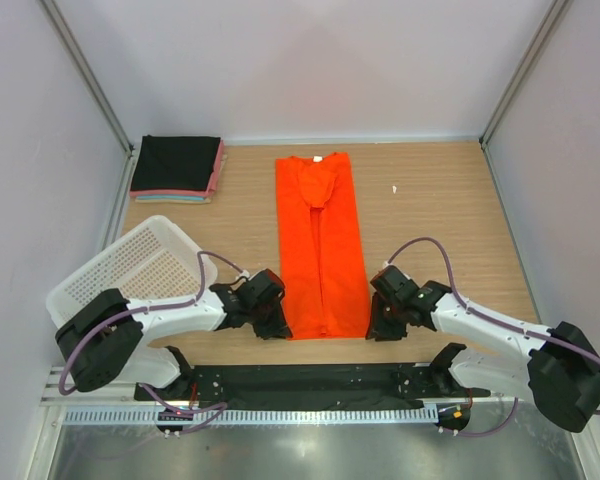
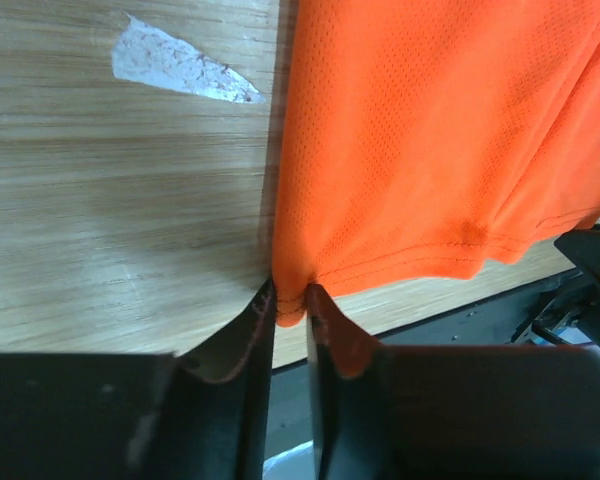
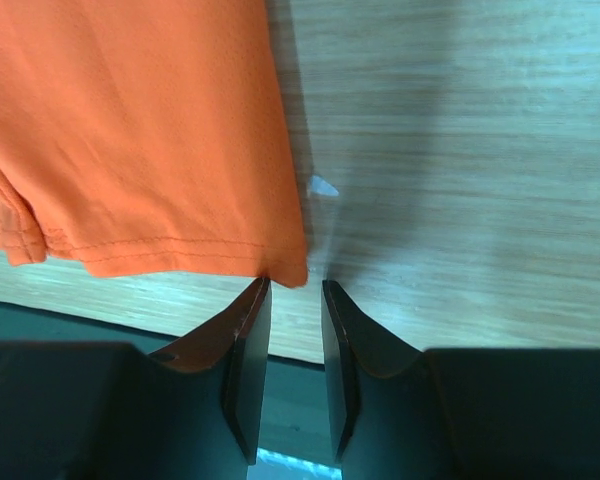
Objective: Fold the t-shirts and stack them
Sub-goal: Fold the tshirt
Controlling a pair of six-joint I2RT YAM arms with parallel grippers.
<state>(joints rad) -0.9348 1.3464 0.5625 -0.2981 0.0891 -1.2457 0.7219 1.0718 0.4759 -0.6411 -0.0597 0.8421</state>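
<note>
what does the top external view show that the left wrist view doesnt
Only top external: the folded stack at the far left, the white basket and the orange t-shirt at its full length. Only left wrist: close up, the left gripper pinching the shirt's near hem corner, and a white scuff on the wood. Both: the orange t-shirt, the left gripper and the table.

Your top view looks down from above and behind the near edge, facing the far edge and taking in the whole desk [image 1: 450, 200]. Your two wrist views sit very close over the near edge, looking onto the wood. All three share the near hem of the orange t-shirt [image 1: 320, 250]: the left wrist sees its left corner, the right wrist its right.
</note>
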